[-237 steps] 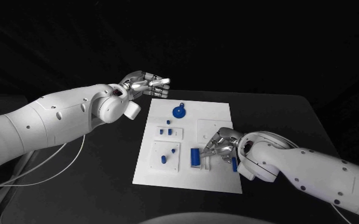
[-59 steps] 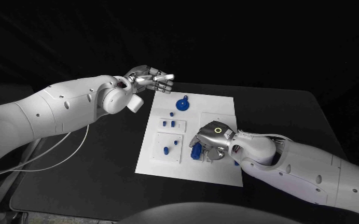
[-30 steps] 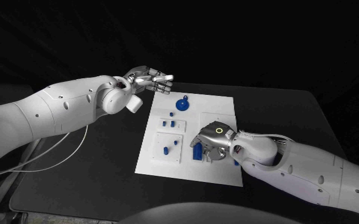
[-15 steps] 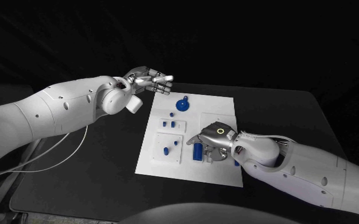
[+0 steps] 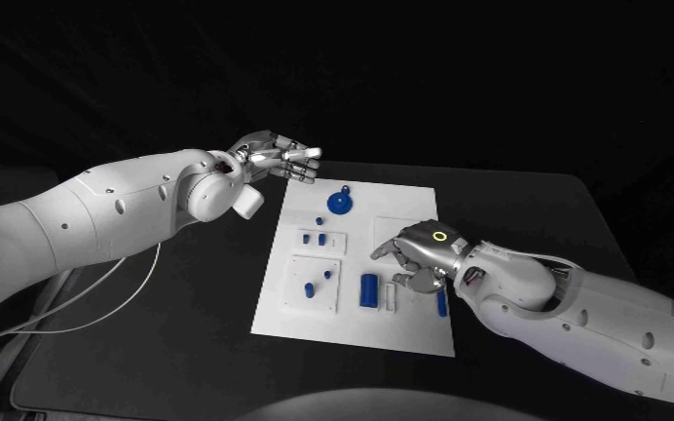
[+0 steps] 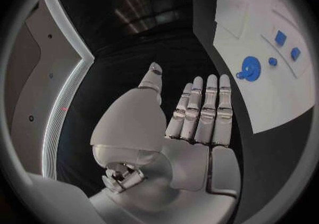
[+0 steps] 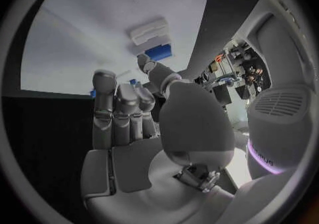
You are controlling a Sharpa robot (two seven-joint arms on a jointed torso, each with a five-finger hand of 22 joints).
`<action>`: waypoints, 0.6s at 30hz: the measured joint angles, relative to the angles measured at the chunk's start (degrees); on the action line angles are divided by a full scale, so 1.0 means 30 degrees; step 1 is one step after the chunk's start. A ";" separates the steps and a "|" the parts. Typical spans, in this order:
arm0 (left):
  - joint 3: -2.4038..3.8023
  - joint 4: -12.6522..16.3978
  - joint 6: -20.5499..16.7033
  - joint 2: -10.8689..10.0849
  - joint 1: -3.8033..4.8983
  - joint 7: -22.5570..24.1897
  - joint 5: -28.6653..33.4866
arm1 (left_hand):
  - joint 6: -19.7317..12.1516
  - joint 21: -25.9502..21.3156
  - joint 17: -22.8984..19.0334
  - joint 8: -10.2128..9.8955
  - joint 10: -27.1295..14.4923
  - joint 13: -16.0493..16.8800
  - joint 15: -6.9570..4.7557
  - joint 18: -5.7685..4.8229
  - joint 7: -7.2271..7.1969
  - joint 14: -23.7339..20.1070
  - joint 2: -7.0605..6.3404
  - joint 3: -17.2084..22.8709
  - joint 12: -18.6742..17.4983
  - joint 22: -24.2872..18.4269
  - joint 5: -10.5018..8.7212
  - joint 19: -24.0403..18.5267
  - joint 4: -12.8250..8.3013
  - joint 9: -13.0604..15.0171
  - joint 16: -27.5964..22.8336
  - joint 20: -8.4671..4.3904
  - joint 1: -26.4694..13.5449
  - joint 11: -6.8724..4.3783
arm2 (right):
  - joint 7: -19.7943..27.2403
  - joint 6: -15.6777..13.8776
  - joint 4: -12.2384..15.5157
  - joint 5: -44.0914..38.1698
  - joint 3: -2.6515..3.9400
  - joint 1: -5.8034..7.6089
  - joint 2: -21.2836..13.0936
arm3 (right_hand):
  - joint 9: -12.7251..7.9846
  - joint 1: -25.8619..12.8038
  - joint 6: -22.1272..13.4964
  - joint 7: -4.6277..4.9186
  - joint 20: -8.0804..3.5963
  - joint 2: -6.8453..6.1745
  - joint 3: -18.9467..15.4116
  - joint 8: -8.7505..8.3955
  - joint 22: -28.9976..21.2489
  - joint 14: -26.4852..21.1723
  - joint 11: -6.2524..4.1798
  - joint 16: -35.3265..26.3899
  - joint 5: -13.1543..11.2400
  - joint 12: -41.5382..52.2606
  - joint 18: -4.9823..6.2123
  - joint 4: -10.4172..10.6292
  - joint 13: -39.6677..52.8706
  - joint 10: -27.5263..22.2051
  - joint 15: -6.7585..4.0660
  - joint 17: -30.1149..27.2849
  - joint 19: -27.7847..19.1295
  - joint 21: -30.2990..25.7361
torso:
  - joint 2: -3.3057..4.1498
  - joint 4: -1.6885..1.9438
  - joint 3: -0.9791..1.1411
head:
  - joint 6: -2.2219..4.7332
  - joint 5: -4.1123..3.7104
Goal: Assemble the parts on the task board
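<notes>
The white task board [image 5: 407, 209] lies in the middle of the black table. At its far end sits a round blue part [image 5: 339, 204]; small blue pieces [image 5: 312, 240] stand at its left side. A long blue bar [image 5: 369, 290] lies near the front beside a white block [image 5: 392, 296], and a second blue bar [image 5: 441, 304] lies right of them. My right hand [image 5: 417, 259] hovers over the board's right middle, fingers loosely apart and holding nothing [image 7: 133, 117]. My left hand [image 5: 282, 158] is raised beyond the board's far left corner, flat and empty [image 6: 196, 120].
The black table [image 5: 168, 343] surrounds the board on every side. In the left wrist view the round blue part [image 6: 249, 68] and small blue pieces [image 6: 279, 38] show on the board [image 6: 279, 96]. A cable [image 5: 85, 309] hangs at the left.
My right hand has shifted a little to the right, leaving the long blue bar uncovered on the board. The left hand stays raised.
</notes>
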 measured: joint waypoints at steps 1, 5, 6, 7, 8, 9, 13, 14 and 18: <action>0.0000 -0.0005 -0.0003 -0.0004 0.0000 0.0004 -0.0004 | 0.0000 0.0000 0.0000 0.0000 0.0000 0.0000 -0.0001 0.0000 0.0001 0.0000 0.0000 0.0003 0.0000 0.0000 0.0000 -0.0001 -0.0003 0.0000 0.0000 0.0000 0.0000 0.0000 | -0.0046 -0.0085 0.0068 0.0420 0.0158 0.0008 -0.0160 | 0.0044 -0.0296 0.0575 0.0240 0.0010 0.0158 -0.0456 0.0000 0.0000 0.0085 0.0184 0.0001 0.0000 0.0093 -0.0001 0.0183 0.0063 0.0004 0.0085 0.0039 -0.0010 -0.0089 | 0.0000 -0.0002 0.0005 | 0.0037 -0.0037; 0.0000 -0.0016 -0.0015 -0.0021 0.0000 0.0019 -0.0017 | 0.0071 0.0000 0.0000 0.0000 0.0000 0.0000 0.0000 -0.0001 -0.0070 0.0000 0.0000 -0.0079 0.0000 -0.0001 0.0000 0.0000 -0.0084 0.0000 0.0000 0.0000 0.0000 0.0000 | -0.0458 -0.0308 0.0393 0.2509 0.0831 0.0016 -0.0973 | 0.0662 -0.1658 0.3597 0.0351 0.0279 0.0497 -0.2214 0.0323 -0.0001 0.0186 0.0504 0.0383 -0.0079 0.0750 0.0177 0.1916 0.0486 0.0315 0.0350 0.0273 -0.0004 0.0031 | -0.0005 -0.0013 0.0007 | 0.0167 -0.0200; -0.0001 -0.0017 -0.0017 -0.0024 0.0000 0.0022 -0.0020 | 0.0071 0.0000 0.0000 0.0000 0.0000 0.0000 -0.0001 0.0000 -0.0070 0.0000 0.0000 -0.0078 0.0000 0.0000 0.0000 -0.0001 -0.0084 0.0000 0.0000 0.0001 0.0000 0.0000 | -0.0635 -0.0307 0.0460 0.3009 0.0968 0.0017 -0.1169 | 0.1090 -0.1810 0.4373 0.0145 0.0279 0.0520 -0.2645 0.0426 0.0000 0.0284 0.0333 0.0544 -0.0049 0.1213 0.0176 0.2502 0.0867 0.0622 0.0362 0.0393 -0.0004 0.0267 | -0.0011 -0.0022 0.0007 | 0.0192 -0.0244; -0.0002 -0.0017 -0.0019 -0.0027 0.0000 0.0024 -0.0023 | 0.0071 0.0000 0.0000 0.0000 0.0000 0.0000 0.0000 0.0000 -0.0070 0.0000 0.0000 -0.0078 0.0000 -0.0001 0.0000 0.0000 -0.0084 0.0000 0.0000 0.0000 0.0000 0.0000 | -0.0862 -0.0289 0.0527 0.3529 0.1094 0.0020 -0.1375 | 0.1660 -0.1920 0.4857 -0.0031 0.0280 0.0534 -0.3112 0.0426 0.0000 0.0352 0.0234 0.0667 0.0047 0.1559 0.0174 0.3209 0.1172 0.0843 0.0295 0.0502 -0.0003 0.0376 | -0.0011 -0.0024 0.0005 | 0.0218 -0.0286; -0.0003 -0.0017 -0.0023 -0.0027 0.0000 0.0026 -0.0027 | 0.0071 0.0000 0.0000 0.0000 0.0000 0.0000 0.0000 0.0001 -0.0070 0.0000 0.0000 -0.0078 0.0000 -0.0001 0.0000 -0.0001 -0.0084 0.0001 0.0000 0.0000 0.0000 -0.0001 | -0.1256 -0.0217 0.0615 0.4235 0.1228 0.0029 -0.1644 | 0.2541 -0.1921 0.5115 -0.0231 0.0279 0.0534 -0.3444 0.0317 -0.0001 0.0414 0.0101 0.0685 0.0046 0.1790 0.0174 0.4038 0.1428 0.0979 0.0233 0.0594 -0.0003 0.0442 | -0.0013 -0.0035 0.0005 | 0.0258 -0.0363; -0.0003 -0.0017 -0.0027 -0.0028 0.0000 0.0028 -0.0030 | 0.0071 0.0000 0.0000 0.0000 0.0000 0.0000 0.0000 0.0000 -0.0070 0.0000 0.0000 -0.0078 0.0000 -0.0001 0.0000 -0.0001 -0.0084 0.0000 0.0000 0.0001 0.0000 0.0000 | -0.1570 -0.0137 0.0671 0.4736 0.1293 0.0036 -0.1827 | 0.3132 -0.1887 0.5211 -0.0327 0.0279 0.0500 -0.3529 0.0228 -0.0001 0.0419 0.0049 0.0685 -0.0003 0.1862 0.0174 0.4498 0.1532 0.1030 0.0227 0.0650 -0.0003 0.0443 | -0.0015 -0.0037 0.0005 | 0.0276 -0.0416; -0.0006 0.0018 -0.0057 -0.0045 0.0000 0.0050 -0.0042 | 0.0195 0.0000 0.0001 0.0000 0.0000 0.0000 0.0000 0.0000 -0.0051 0.0000 0.0000 -0.0029 0.0000 -0.0001 0.0000 -0.0001 -0.0132 0.0000 0.0000 0.0001 0.0000 0.0000 | -0.3261 0.0736 0.0801 0.6989 0.1449 0.0037 -0.2435 | 0.5285 -0.1813 0.4925 -0.0403 0.0279 0.0428 -0.2600 0.0105 -0.0001 0.0423 0.0005 0.0685 -0.0299 0.1902 0.0172 0.5644 0.1772 0.1073 0.0222 0.0791 -0.0003 0.0443 | -0.0024 -0.0068 0.0000 | 0.0346 -0.0634; -0.0008 0.0048 -0.0083 -0.0067 0.0000 0.0062 -0.0053 | 0.0198 0.0000 0.0000 0.0000 0.0000 0.0000 -0.0001 0.0000 -0.0052 0.0000 0.0039 -0.0023 0.0000 -0.0001 0.0000 -0.0001 -0.0138 0.0000 0.0000 0.0001 0.0040 0.0000 | -0.3722 0.1094 0.0795 0.7530 0.1479 0.0036 -0.2552 | 0.5526 -0.1915 0.4761 -0.0378 0.0279 0.0529 -0.2257 0.0105 0.0000 0.0423 0.0005 0.0685 -0.0299 0.1902 0.0171 0.5664 0.1782 0.1072 0.0223 0.0795 -0.0003 0.0442 | -0.0029 -0.0075 0.0000 | 0.0357 -0.0683; -0.0008 0.0110 -0.0293 -0.0113 -0.0001 0.0139 -0.0129 | 0.0485 0.0000 0.0012 0.0000 0.0081 0.0000 -0.0002 0.0000 -0.0068 0.0141 0.0078 -0.0100 0.0000 0.0000 0.0000 0.0068 -0.0216 0.0001 0.0000 -0.0068 0.0078 -0.0082 | -0.6098 0.3041 0.0649 0.9902 0.1522 0.0004 -0.2936 | 0.5595 -0.2610 0.4355 -0.0248 0.0279 0.0855 -0.1771 0.0105 -0.0001 0.0423 0.0005 0.0684 -0.0299 0.1720 0.0168 0.5621 0.1706 0.1072 0.0223 0.0767 -0.0004 0.0065 | -0.0059 -0.0125 0.0000 | 0.0379 -0.0833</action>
